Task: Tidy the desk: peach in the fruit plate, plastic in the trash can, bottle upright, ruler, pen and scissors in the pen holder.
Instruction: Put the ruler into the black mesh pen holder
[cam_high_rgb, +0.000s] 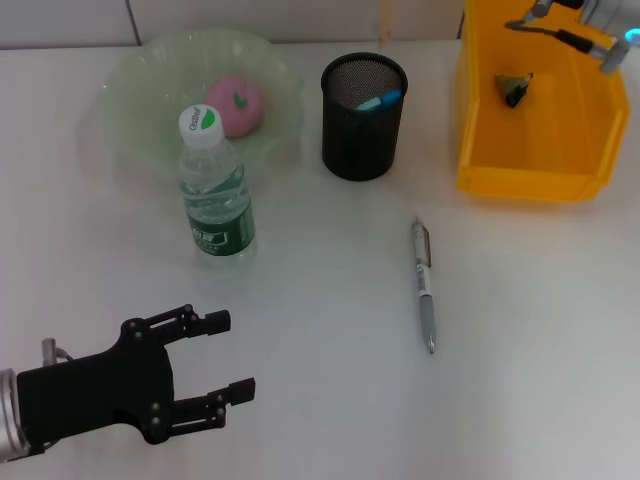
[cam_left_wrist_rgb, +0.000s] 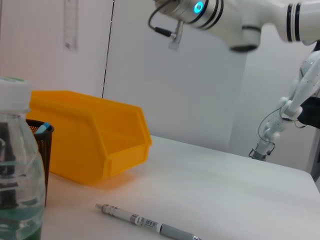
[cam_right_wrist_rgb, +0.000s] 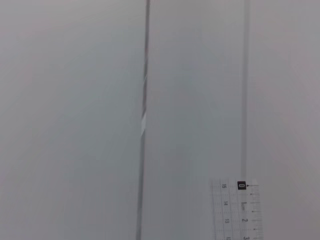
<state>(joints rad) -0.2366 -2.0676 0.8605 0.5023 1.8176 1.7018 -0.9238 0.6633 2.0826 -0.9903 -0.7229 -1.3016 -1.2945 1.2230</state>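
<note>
A pink peach (cam_high_rgb: 237, 105) lies in the green fruit plate (cam_high_rgb: 140, 90). A water bottle (cam_high_rgb: 213, 190) stands upright in front of the plate. It also shows in the left wrist view (cam_left_wrist_rgb: 15, 165). The black mesh pen holder (cam_high_rgb: 363, 120) holds a blue-tipped item (cam_high_rgb: 380, 101). A clear ruler (cam_left_wrist_rgb: 71, 25) hangs above it, and its end shows in the right wrist view (cam_right_wrist_rgb: 240, 210). A pen (cam_high_rgb: 424, 285) lies on the table and shows in the left wrist view (cam_left_wrist_rgb: 145, 221). Crumpled plastic (cam_high_rgb: 514, 88) lies in the yellow bin (cam_high_rgb: 530, 170). My left gripper (cam_high_rgb: 237, 355) is open and empty at the near left. My right gripper (cam_high_rgb: 575, 30) holds the ruler.
The yellow bin (cam_left_wrist_rgb: 90, 145) stands at the far right, right of the pen holder (cam_left_wrist_rgb: 40, 145). My right arm (cam_left_wrist_rgb: 220, 15) reaches over it. The white table (cam_high_rgb: 520, 330) runs to a wall behind.
</note>
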